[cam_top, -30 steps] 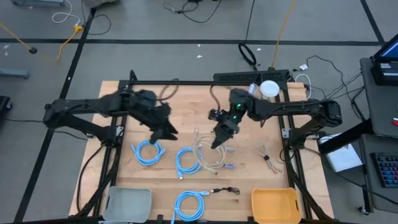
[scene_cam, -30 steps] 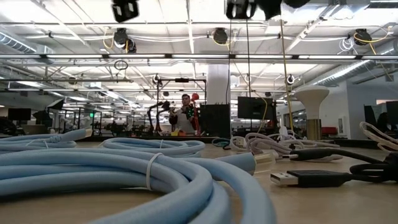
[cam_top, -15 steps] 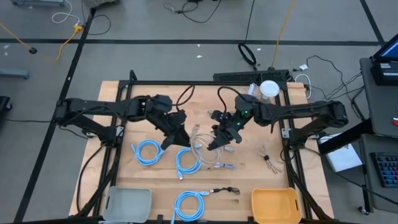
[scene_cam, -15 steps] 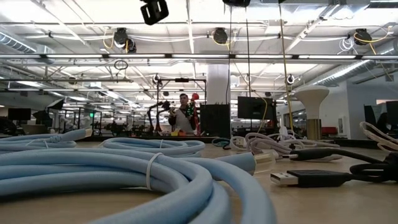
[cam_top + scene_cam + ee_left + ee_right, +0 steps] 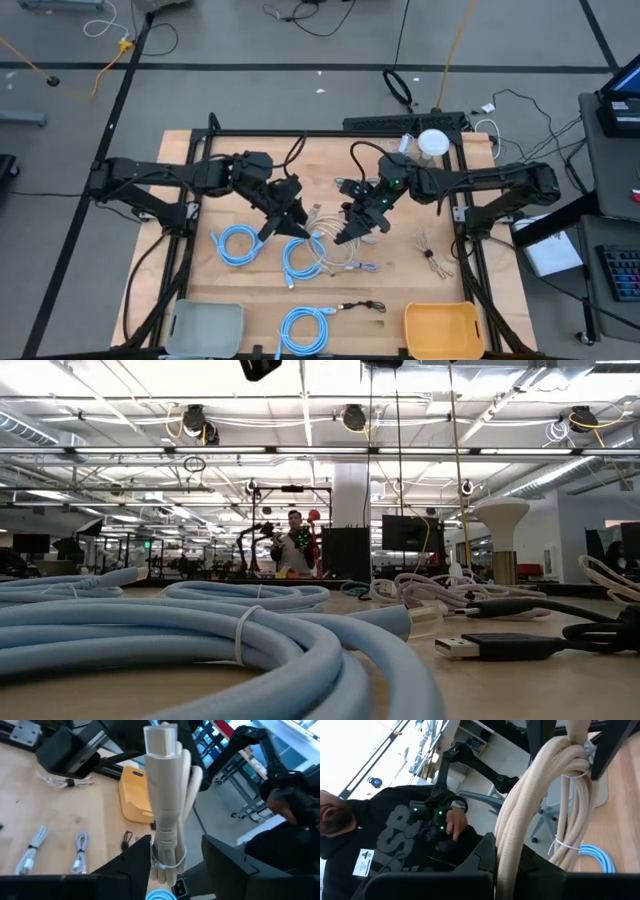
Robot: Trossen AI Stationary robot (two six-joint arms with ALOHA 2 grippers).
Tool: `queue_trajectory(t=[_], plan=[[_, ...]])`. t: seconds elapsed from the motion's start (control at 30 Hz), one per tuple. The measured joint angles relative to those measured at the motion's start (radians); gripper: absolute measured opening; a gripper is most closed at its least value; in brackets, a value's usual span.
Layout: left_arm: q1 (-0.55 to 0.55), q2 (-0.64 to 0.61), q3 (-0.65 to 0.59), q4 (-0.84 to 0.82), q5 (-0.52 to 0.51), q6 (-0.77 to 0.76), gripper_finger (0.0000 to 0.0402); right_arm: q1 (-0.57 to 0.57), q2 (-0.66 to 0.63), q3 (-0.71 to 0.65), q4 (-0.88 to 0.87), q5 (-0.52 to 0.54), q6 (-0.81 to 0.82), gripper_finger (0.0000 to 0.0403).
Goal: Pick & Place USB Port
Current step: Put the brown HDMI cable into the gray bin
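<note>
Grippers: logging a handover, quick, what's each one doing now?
Left gripper: part open around the bundled beige cable coil.
Right gripper: shut on the same beige cable coil.

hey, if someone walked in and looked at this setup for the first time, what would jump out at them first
Most striking is the beige cable bundle at the table's middle, with both arms meeting over it: the left tool is part open around it and the right tool grips it. Around it lie light blue cable coils, one looming huge in the low view. Near the front edge sit a grey bin on the left and a yellow bin on the right.
</note>
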Motion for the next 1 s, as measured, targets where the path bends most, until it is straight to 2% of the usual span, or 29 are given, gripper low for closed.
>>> queue_trajectory(t=[0.1, 0.2, 0.3, 0.43, 0.47, 0.57, 0.63, 0.87, 0.93, 1.0], plan=[[0.001, 0.000, 0.000, -0.001, -0.011, -0.009, 0.0183, -0.001, 0.000, 0.000, -0.003, 0.002, -0.003, 0.0004], [0.001, 0.000, 0.000, 0.014, -0.016, -0.014, 0.0168, -0.006, 0.000, 0.000, 0.000, 0.001, -0.007, 0.0004], [0.002, 0.000, 0.000, 0.019, -0.016, -0.014, 0.0130, -0.008, -0.001, 0.000, 0.001, -0.002, -0.008, 0.0004], [0.008, 0.000, -0.001, 0.029, -0.013, -0.030, 0.0052, -0.008, -0.001, 0.000, 0.003, 0.005, -0.010, 0.0004], [0.011, 0.000, -0.001, 0.028, -0.010, -0.035, 0.0041, -0.008, -0.002, 0.000, 0.001, 0.022, -0.014, 0.0004], [0.012, -0.002, -0.002, 0.021, -0.023, -0.098, 0.0041, -0.015, -0.003, -0.001, -0.001, 0.079, -0.014, 0.0012], [0.010, -0.004, -0.002, 0.018, -0.040, -0.175, 0.0041, -0.019, -0.004, -0.001, 0.013, 0.142, -0.007, 0.0035], [-0.059, -0.052, -0.002, 0.016, -0.209, -0.431, 0.0041, -0.037, -0.074, -0.002, -0.046, 0.402, -0.116, 0.0141], [-0.088, -0.092, -0.003, -0.049, -0.307, -0.466, 0.0041, -0.051, -0.108, 0.000, -0.086, 0.533, -0.156, 0.0167], [-0.115, -0.137, -0.001, -0.061, -0.448, -0.489, 0.0041, -0.059, -0.137, 0.000, -0.156, 0.690, -0.183, 0.0189]])
